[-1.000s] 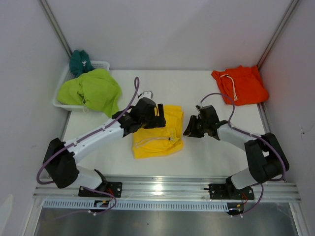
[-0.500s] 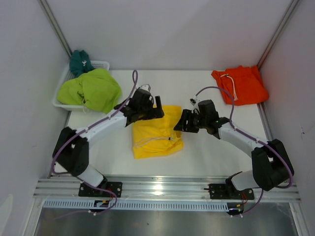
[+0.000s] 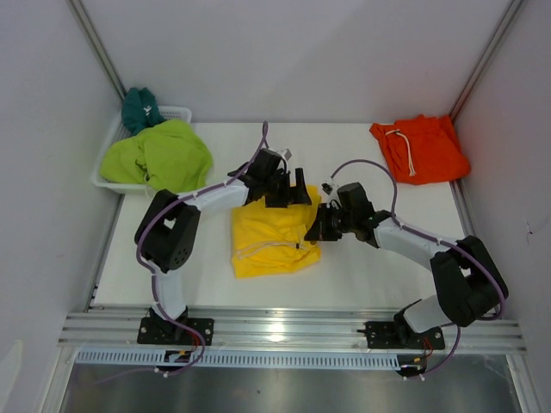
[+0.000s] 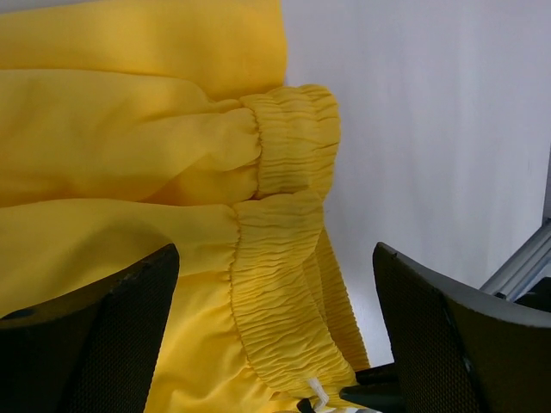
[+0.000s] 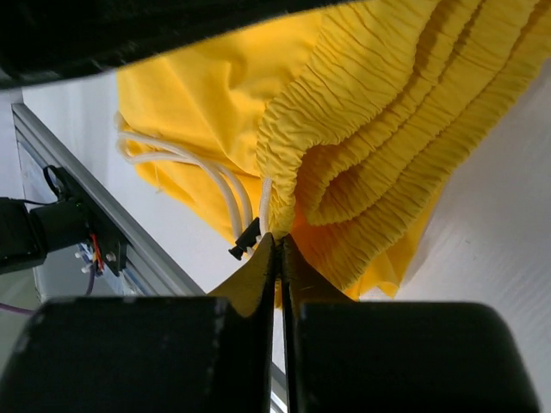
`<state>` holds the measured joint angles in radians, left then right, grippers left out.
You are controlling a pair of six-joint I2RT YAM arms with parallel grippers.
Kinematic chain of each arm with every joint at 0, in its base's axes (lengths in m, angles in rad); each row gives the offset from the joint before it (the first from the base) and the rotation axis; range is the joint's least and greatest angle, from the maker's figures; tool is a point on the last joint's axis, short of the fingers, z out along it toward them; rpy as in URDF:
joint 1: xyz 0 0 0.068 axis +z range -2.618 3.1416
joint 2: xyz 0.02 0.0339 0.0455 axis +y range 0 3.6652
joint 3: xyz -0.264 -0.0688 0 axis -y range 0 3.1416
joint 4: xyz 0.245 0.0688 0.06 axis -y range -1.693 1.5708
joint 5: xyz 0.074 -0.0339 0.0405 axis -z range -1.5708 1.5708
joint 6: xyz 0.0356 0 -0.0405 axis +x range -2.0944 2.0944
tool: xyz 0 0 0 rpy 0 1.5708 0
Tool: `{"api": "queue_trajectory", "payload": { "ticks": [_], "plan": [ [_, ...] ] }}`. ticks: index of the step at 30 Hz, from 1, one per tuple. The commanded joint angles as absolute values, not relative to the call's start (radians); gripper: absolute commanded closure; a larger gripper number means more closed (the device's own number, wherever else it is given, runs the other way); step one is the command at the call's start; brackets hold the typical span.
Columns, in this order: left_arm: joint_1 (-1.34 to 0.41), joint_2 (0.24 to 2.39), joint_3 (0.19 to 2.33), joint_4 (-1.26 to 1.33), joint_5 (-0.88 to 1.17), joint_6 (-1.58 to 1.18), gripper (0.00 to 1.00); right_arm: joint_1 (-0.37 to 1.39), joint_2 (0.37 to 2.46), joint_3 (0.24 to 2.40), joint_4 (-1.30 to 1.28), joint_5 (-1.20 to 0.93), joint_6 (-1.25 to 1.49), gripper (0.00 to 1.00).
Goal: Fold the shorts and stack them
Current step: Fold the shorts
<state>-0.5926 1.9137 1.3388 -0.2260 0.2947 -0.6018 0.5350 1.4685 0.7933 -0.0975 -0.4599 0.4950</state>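
Found the right gripper (image 5: 277,241) pressed together on the gathered waistband edge of the yellow shorts (image 5: 198,95), just beside the white cords (image 5: 185,163) trailing out of that edge. Found the left gripper (image 4: 274,258) spread wide, one finger on each side of the elastic waistband (image 4: 288,155), with no grip on the cloth to be seen.

Noted the yellow shorts as bright, smooth and matte, folded into a rough rectangle near the middle of the table (image 3: 379,267). Noted the waistband as tightly ruched and lying in stacked layers.

Saw only from overhead where both arms met — at the far right corner of the yellow pair, left from the left side, right from the right side. Saw only there the orange shorts (image 3: 430,148), lying at the far right corner with a white drawstring (image 3: 403,159) looped across them. Saw there too the lime-green shorts (image 3: 159,155) draped over the white basket (image 3: 179,112) at far left, and the teal shorts (image 3: 138,107) bunched behind them.

Caught from the right wrist the cords' dark tip and the closed fingertips meeting the fabric. Caught from both wrists the two waistband layers close up — ridges fine and even.
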Motion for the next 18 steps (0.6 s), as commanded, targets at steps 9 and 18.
{"api": "queue_trajectory", "payload": {
  "ticks": [9, 18],
  "plan": [
    [-0.609, 1.933, 1.367, -0.161, 0.313, -0.528, 0.2, 0.6, 1.241, 0.496, 0.08, -0.299, 0.578, 1.0],
    [-0.62, 1.948, 1.393, -0.175, 0.278, -0.549, 0.21, 0.646, 1.275, 0.353, 0.199, -0.077, 0.704, 1.0]
  ]
}}
